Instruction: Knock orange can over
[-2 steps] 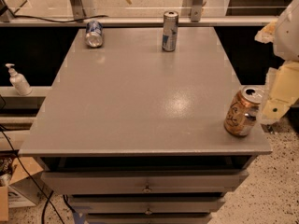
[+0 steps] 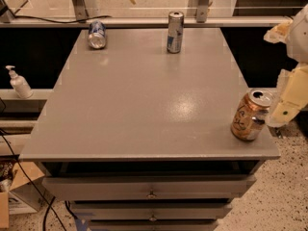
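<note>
The orange can (image 2: 249, 115), shiny copper with dark markings and a silver top, stands near the front right corner of the grey table (image 2: 144, 95). It stands upright. My gripper (image 2: 288, 102), cream-coloured, hangs just off the table's right edge, right beside the can's right side but not yet touching it.
A taller slim blue-and-silver can (image 2: 175, 32) stands upright at the back middle of the table. A short blue can (image 2: 96, 34) lies on its side at the back left. A soap dispenser bottle (image 2: 19, 83) sits on a ledge left of the table. Drawers (image 2: 151, 189) are below the tabletop.
</note>
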Controlling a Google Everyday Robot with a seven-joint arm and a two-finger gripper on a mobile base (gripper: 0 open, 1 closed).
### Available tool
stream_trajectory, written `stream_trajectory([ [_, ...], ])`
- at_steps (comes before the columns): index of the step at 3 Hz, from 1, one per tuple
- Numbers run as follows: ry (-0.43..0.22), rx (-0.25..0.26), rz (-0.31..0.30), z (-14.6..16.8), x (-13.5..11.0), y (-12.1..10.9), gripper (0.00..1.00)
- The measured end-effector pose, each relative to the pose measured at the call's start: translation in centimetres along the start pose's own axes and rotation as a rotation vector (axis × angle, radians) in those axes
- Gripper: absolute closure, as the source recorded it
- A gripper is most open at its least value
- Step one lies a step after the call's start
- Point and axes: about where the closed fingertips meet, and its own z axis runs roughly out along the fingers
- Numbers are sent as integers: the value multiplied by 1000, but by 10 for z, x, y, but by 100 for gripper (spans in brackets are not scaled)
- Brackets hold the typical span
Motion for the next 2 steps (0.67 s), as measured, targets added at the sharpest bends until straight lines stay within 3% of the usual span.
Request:
stream_trajectory([
  [2,-152,-9,18,33,17,-4,0],
])
